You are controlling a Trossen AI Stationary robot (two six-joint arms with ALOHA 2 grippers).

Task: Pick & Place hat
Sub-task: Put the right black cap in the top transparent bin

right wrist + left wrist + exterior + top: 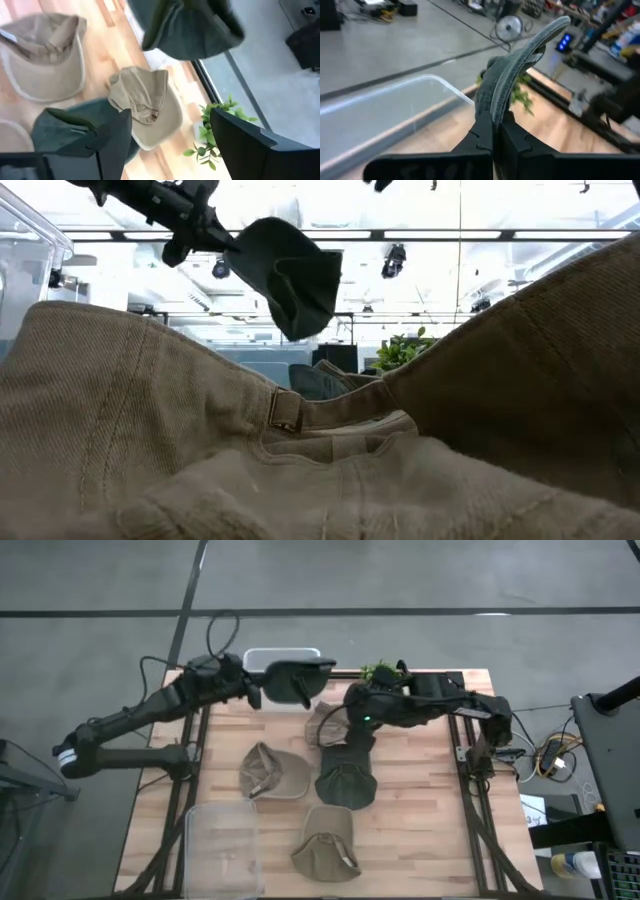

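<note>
Left fingers pinched tight on the dark hat, dangling beyond them over the clear bin. Best to lower before letting go. Right fingers spread wide, empty, above hats on the counter.

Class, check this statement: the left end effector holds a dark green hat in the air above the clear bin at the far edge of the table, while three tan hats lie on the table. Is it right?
Yes. The dark green hat is indeed gripped by the left end effector above the clear bin. The high view also shows a dark hat lying among the tan hats, so they are not alone.
</note>
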